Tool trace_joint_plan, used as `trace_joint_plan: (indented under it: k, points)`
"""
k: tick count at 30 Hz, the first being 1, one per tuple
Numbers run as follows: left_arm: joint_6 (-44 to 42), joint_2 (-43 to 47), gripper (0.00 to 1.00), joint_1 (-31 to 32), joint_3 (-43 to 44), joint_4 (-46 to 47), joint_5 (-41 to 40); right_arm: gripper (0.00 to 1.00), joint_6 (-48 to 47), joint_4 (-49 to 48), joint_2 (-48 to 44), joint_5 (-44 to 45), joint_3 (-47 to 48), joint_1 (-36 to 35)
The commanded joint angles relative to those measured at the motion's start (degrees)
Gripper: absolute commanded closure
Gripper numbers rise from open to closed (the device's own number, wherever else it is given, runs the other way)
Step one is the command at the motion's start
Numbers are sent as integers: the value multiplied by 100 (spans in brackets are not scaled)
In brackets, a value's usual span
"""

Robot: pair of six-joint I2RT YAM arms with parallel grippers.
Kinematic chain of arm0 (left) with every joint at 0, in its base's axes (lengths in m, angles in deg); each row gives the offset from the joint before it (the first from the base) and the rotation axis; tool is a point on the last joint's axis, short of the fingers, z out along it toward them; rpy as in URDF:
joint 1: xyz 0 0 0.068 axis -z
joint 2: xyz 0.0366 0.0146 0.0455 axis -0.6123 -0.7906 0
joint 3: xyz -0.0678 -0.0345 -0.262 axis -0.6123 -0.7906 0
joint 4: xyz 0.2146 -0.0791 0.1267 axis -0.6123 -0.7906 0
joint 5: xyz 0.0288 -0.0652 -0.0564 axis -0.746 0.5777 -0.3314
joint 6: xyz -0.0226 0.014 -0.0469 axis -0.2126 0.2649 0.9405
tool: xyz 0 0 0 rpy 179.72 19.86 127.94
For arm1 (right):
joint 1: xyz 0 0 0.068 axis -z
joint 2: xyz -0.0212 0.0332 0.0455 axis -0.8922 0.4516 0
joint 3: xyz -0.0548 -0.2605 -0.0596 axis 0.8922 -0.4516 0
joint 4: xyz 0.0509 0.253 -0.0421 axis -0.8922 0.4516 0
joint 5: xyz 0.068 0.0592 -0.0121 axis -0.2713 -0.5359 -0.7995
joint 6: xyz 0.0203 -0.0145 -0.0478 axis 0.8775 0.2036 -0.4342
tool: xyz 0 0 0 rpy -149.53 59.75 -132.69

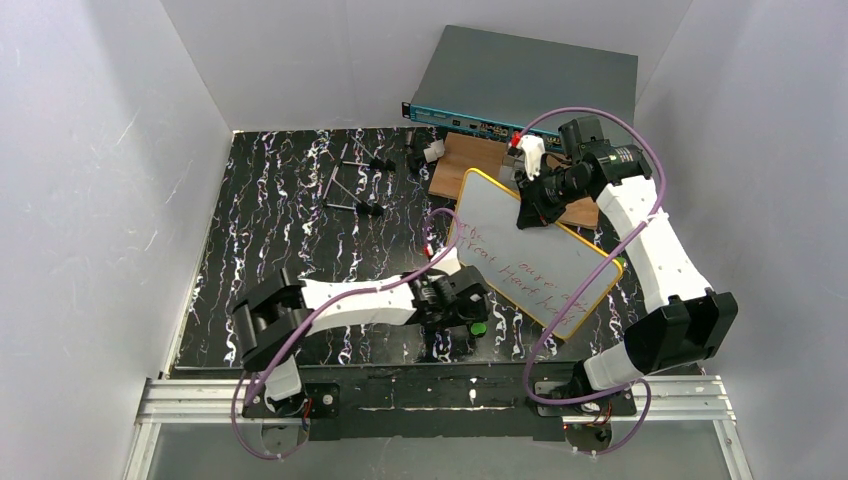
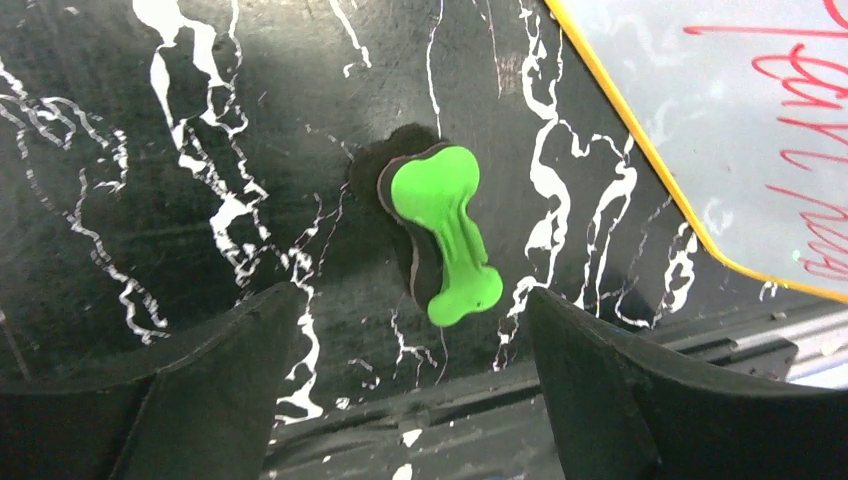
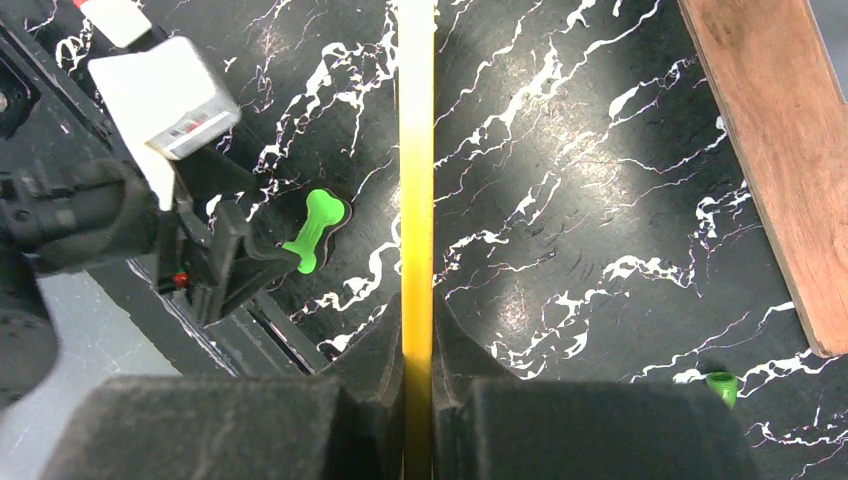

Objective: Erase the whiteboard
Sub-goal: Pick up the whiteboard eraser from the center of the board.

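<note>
Table [image 1: 280,200]: black marble, open room left of whiteboard.
Whiteboard [image 1: 520,250]: right-centre, red writing, far corner over wooden board [image 1: 480,155].
Right gripper [image 3: 415,370]: clamped on whiteboard's yellow far edge.
Left gripper [image 2: 410,295]: wide open, empty, above green bone-shaped eraser [image 2: 445,225] near table's front edge.

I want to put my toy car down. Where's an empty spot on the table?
The left side of the table is bare, between the wall and the tools. The right is crowded: whiteboard, wooden board, eraser.
</note>
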Motion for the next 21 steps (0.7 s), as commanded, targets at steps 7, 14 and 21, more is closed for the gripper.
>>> trace_joint_plan:
  k: [7,14,21]
  points:
    - [117,-1062,23,17,1165,-680,-312,99,143,-282,-347,-276,-43,43]
    - [229,-1409,37,50,1309,-1001,-20,99,143,-282,-357,-345,-56,91]
    - [98,-1621,69,50,1388,-1133,4,99,125,-311,-385,-409,-149,105]
